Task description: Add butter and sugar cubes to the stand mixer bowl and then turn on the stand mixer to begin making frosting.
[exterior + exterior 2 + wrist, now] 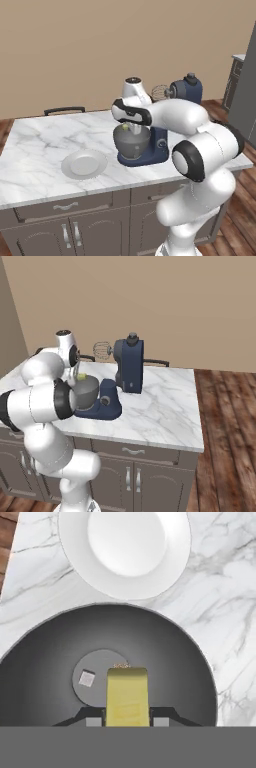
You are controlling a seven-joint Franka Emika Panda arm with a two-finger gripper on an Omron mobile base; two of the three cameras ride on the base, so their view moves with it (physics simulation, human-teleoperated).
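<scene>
In the hand view the yellow butter stick lies level between my finger tips, and my gripper is shut on it, right above the stand mixer bowl. A tiny pale sugar cube lies on the bowl's flat bottom. From the left base view my gripper hangs over the grey stand mixer bowl with the butter just above its rim. The navy stand mixer has its head tilted back and its whisk raised. In the right base view the butter sits over the bowl.
A flat grey-white plate lies on the marble counter left of the mixer, also the plate beyond the bowl in the hand view. A silver knob shows on the mixer's base. Cabinet drawers run below the counter's front edge.
</scene>
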